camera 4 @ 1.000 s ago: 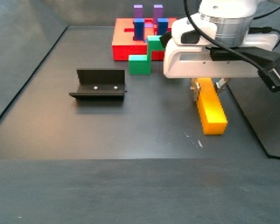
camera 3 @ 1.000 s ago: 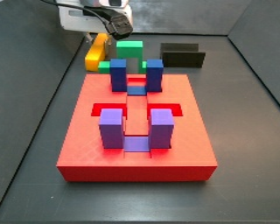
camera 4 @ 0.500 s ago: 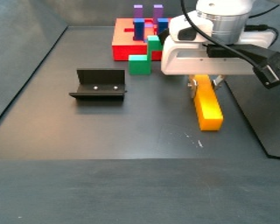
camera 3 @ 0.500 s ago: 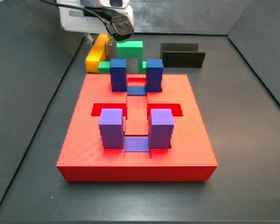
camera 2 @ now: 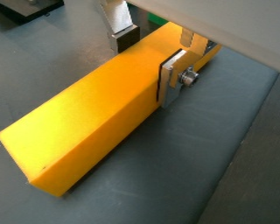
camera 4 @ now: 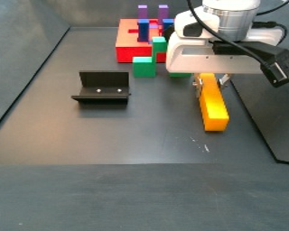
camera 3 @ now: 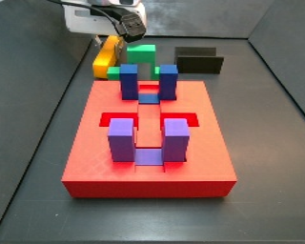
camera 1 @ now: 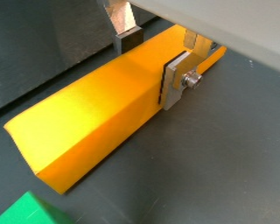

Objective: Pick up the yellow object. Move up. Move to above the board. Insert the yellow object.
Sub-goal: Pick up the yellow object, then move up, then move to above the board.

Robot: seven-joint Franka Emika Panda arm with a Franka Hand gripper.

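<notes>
The yellow object (camera 4: 212, 106) is a long yellow-orange bar on the dark floor, right of the board (camera 4: 126, 34). It also shows behind the board in a side view (camera 3: 107, 55). My gripper (camera 4: 208, 79) is at the bar's middle and shut on it. In both wrist views the silver fingers with dark pads press the bar's two long sides (camera 1: 95, 114) (camera 2: 95, 122), with the gripper (camera 1: 152, 61) (camera 2: 149, 59) straddling it. The red board (camera 3: 104, 152) carries blue (camera 3: 130, 81) and purple (camera 3: 122, 138) upright blocks around recessed slots.
A green block (camera 4: 144, 65) stands beside the board and shows behind it in a side view (camera 3: 141, 54). The dark fixture (camera 4: 101, 87) sits on the floor to the left and shows in a side view (camera 3: 197, 60). Dark walls enclose the floor.
The bar's near end has shifted slightly up in the side view. The gripper has risen a little with the bar in it.
</notes>
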